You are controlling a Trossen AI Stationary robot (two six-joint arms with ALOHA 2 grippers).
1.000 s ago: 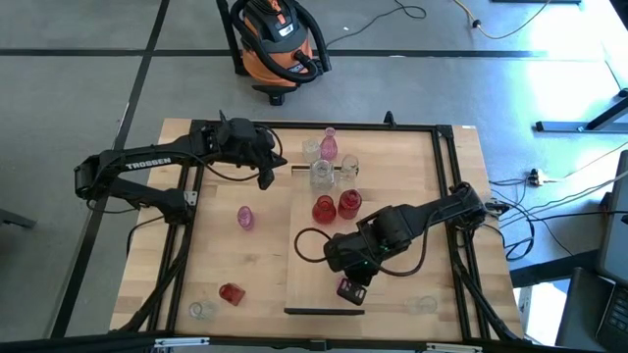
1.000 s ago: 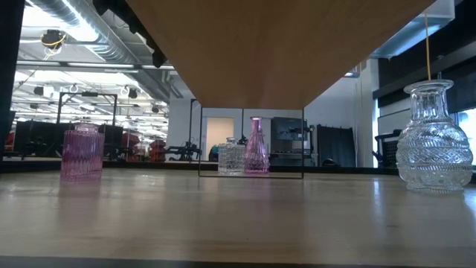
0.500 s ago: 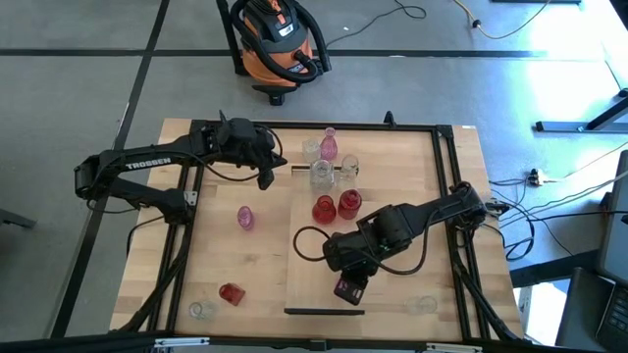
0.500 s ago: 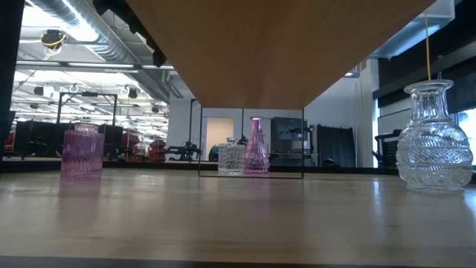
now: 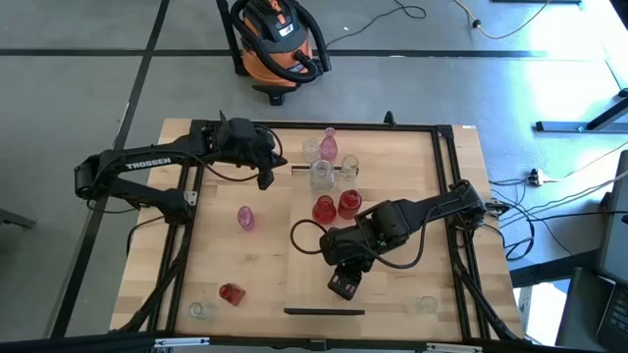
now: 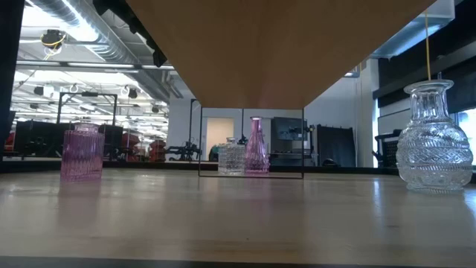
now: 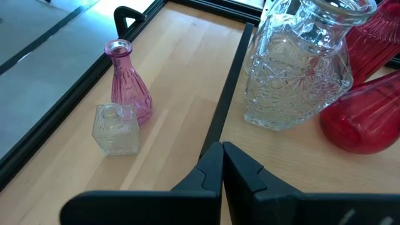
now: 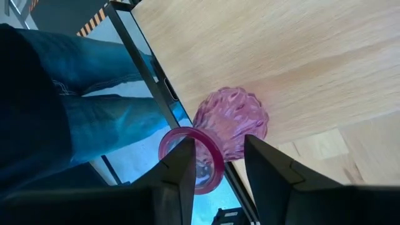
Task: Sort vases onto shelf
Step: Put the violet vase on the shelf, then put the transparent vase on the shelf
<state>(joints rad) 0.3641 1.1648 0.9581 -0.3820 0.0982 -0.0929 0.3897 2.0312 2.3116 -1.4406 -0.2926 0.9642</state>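
My right gripper (image 5: pixel 342 285) is over the near part of the light-wood shelf (image 5: pixel 312 255), part open at the rim of a bulbous pink vase (image 8: pixel 230 124). My left gripper (image 7: pixel 222 152) is shut and touches nothing. It hovers by the shelf's far end strip (image 7: pixel 224 106). Clear, pink and red vases cluster at the far end: a cut-glass one (image 7: pixel 297 62), a pink bottle (image 7: pixel 128 84), a small clear one (image 7: pixel 115 128) and red ones (image 5: pixel 337 206). A pink vase (image 5: pixel 245 217), a red one (image 5: pixel 231 292) and clear ones (image 5: pixel 201 310) (image 5: pixel 422 304) stand on the table. My right gripper has the pink vase's rim between its two open fingers (image 8: pixel 265 165). The fingers come from above, slanting toward the table's near edge. The vase is upright, mouth up. Whether its base touches the shelf I cannot tell.
A person in blue jeans (image 8: pixel 75 100) stands past the table's near edge. The black table frame (image 5: pixel 186 245) runs along both sides. In the low view the shelf's underside (image 6: pixel 260 45) spans overhead, with a pink ribbed vase (image 6: pixel 82 152) and a clear vase (image 6: pixel 435 141) on the tabletop.
My right gripper has moved a little toward the table's left and far side over the near part of the shelf.
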